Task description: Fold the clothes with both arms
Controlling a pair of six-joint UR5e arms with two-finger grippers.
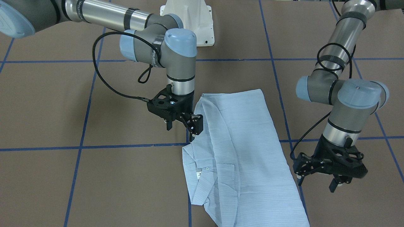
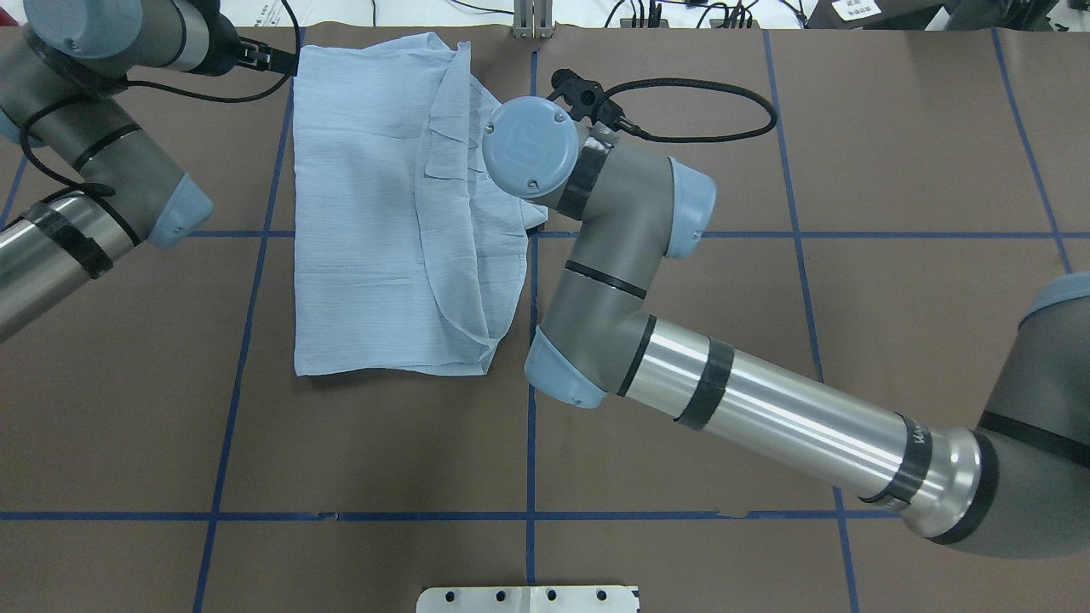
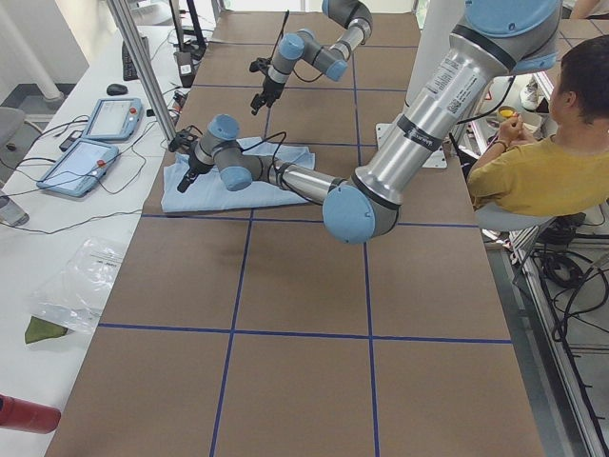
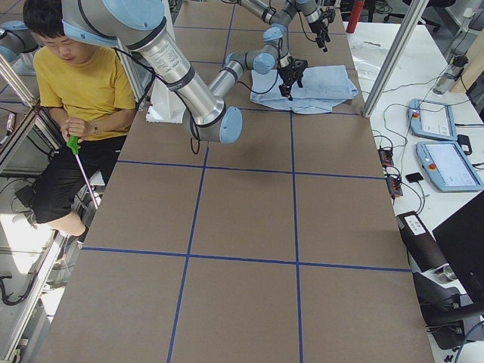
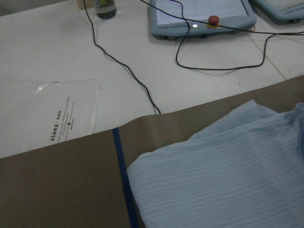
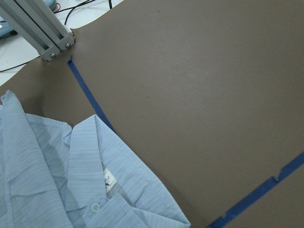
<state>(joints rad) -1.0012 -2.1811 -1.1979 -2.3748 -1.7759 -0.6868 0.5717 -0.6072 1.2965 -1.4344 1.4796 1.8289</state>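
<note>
While both claws hang spread and hold nothing, the pale blue shirt [image 1: 243, 148] lies flat on the brown bench [image 1: 47, 104], folded lengthwise into a long strip between the two arms. In the overhead view it sits in the far left part of the bench, across a blue tape line [image 2: 247, 340].

The right claw [image 1: 183, 127] points down just beside the shirt's long edge, near the collar [image 1: 202, 170]; whether its nearer finger touches the cloth I cannot tell. The left claw [image 1: 316, 186] hovers beside the opposite long edge, clear of the fabric.

The right wrist view shows the collar turned open, with a white neck label [image 6: 108, 179] and a small white button [image 6: 95, 207] below it.

Beyond the bench edge, on the white side table [image 5: 57, 57], a clear plastic bag [image 5: 47, 118] with printed lettering lies flat; what it holds cannot be made out. The foot of a bottle [image 5: 103, 8] stands further back, contents unclear.
</note>
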